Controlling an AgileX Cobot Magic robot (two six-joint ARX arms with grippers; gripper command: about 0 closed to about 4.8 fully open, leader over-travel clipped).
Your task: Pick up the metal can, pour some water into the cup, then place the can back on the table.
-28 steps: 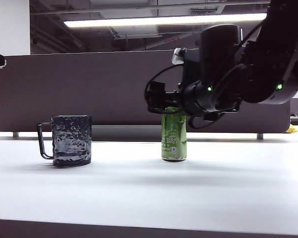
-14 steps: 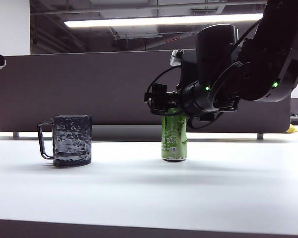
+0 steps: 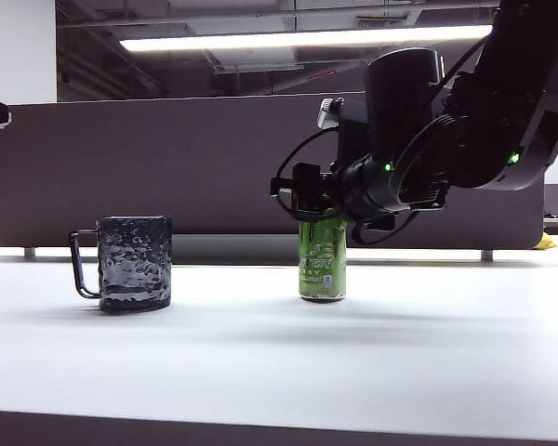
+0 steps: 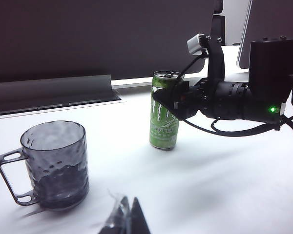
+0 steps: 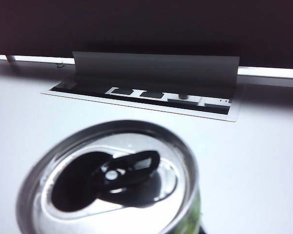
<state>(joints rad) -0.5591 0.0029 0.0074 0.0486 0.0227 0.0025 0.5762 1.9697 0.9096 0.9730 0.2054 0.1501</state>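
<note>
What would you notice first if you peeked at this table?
The bright green metal can stands upright near the middle of the white table, with the big black right gripper wrapped around its top; its lid is already popped open. Off to the left sits the cup, dark and bumpy, handle pointing away from the can. The left gripper waits higher up, away from the cup.

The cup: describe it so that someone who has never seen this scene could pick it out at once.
On the white table, in front of the dark divider panel, two things stand apart. The cup is the left one, well clear of the right gripper at the metal can. It is short, dark, translucent and dimpled, with a thin loop handle; the can is tall and green.
</note>
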